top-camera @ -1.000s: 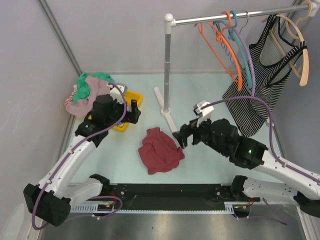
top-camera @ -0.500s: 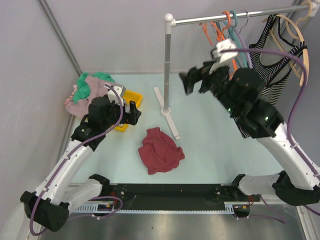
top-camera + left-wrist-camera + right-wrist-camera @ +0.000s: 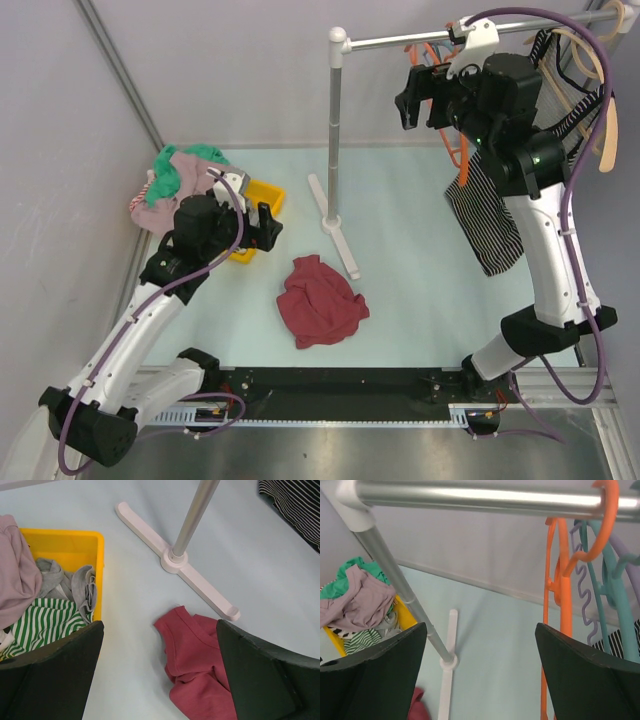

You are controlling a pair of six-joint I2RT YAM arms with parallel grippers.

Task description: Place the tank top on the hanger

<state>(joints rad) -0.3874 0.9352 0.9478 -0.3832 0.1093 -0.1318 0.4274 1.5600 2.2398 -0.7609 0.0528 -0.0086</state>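
Tank top (image 3: 320, 300), plain maroon, lies crumpled in a loose heap on the table (image 3: 410, 290), just below and ahead of your left gripper (image 3: 262, 228). That gripper's jaws stand wide apart and hold nothing. The garment sits well below and to the left of your right gripper (image 3: 420, 103), which is raised beside the rail (image 3: 450, 40), its jaws also spread and empty. The orange hanger (image 3: 565, 620) hangs by its hook from that rail, just to the right of the right gripper's opening and touching neither jaw.

Expect the fabric to be light, soft and limp. It will likely sag and bunch wherever you lift it, so take hold at a shoulder strap or the ribbed neckline edge, which faces the left gripper. The hanger looks thin, stiff and light. Grip it at the neck or shoulder, since it may swing on the rail.
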